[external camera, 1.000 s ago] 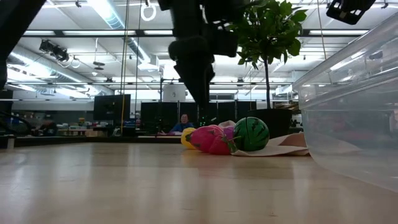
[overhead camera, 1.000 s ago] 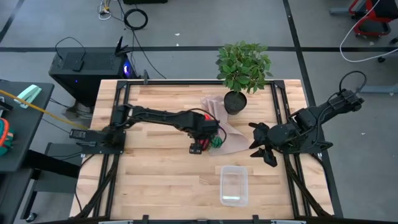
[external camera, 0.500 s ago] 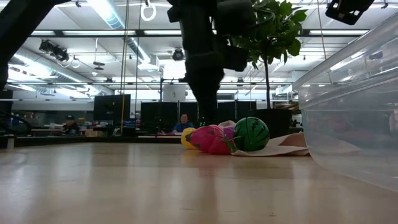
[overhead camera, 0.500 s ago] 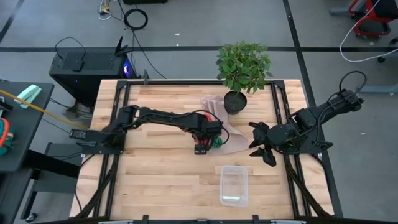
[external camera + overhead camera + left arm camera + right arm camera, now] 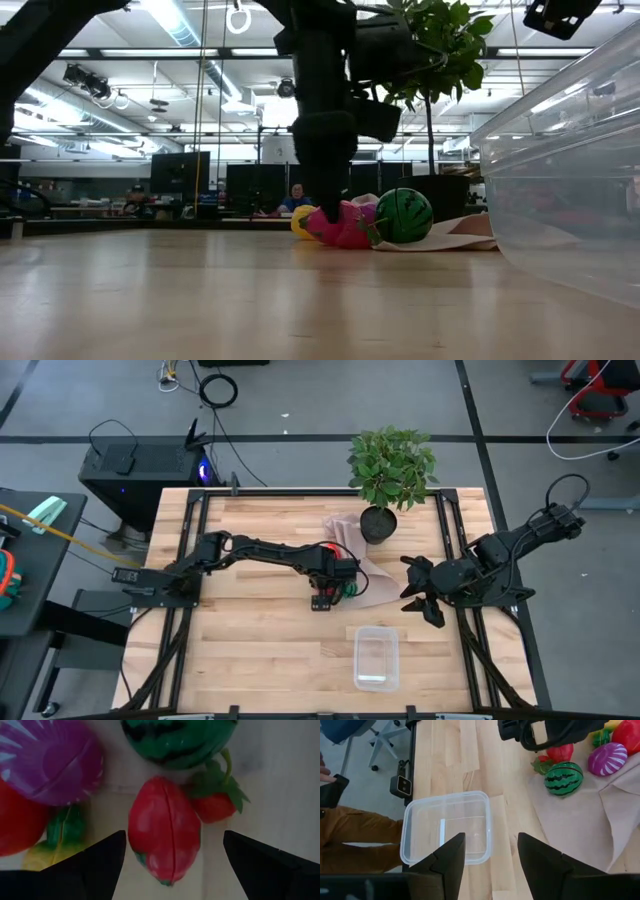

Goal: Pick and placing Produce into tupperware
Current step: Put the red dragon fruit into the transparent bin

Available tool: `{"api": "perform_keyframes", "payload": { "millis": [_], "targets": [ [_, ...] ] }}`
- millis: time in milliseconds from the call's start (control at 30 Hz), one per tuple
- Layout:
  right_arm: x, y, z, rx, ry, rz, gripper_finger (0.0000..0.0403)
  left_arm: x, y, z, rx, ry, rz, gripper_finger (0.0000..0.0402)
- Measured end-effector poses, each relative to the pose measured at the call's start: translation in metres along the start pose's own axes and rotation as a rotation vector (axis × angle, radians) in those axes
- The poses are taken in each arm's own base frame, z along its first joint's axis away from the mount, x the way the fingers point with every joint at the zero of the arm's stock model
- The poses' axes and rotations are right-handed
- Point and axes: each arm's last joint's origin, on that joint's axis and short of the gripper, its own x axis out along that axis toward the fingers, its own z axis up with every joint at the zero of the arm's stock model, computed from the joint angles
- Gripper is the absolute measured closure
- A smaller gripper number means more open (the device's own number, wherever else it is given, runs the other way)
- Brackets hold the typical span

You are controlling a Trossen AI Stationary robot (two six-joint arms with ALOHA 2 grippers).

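Hovering at frame centre, your left gripper [image 5: 322, 597] holds its fingers [image 5: 100, 865] spread wide around the red produce [image 5: 164, 836]. Your right gripper [image 5: 418, 596] waits half-open at right; tupperware [image 5: 376, 657] sits lower centre.

We see a pale wooden table [image 5: 250, 650] of planked boards with a smooth, faintly sheeny finish. The clear plastic rectangular tupperware [image 5: 376, 657] looks glossy and see-through. A beige cloth [image 5: 580, 820] lies soft and matt, gently creased. The toy produce looks like smooth moulded plastic: a red elongated piece [image 5: 164, 836] with a seam down its middle, a striped green watermelon [image 5: 563, 778] with a light shine, and a purple-magenta ribbed piece [image 5: 50, 760]. Matt dark plastic forms the left gripper [image 5: 172, 865].
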Motion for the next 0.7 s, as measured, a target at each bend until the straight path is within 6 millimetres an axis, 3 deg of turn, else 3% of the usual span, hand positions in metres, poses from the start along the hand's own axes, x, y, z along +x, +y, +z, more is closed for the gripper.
{"api": "perform_keyframes", "payload": {
  "millis": [300, 700],
  "targets": [
    [0.0001, 0.0, 0.0, -0.002, 0.0, 0.0, 0.0217, 0.0013, -0.0005, 0.0007, 0.025, -0.005, -0.001, 0.007],
    [0.0, 0.0, 0.0, -0.002, 0.0, 0.0, 0.0226, 0.0009, -0.0005, -0.0008, -0.01, 0.01, 0.0, 0.0189]
  ]
}}
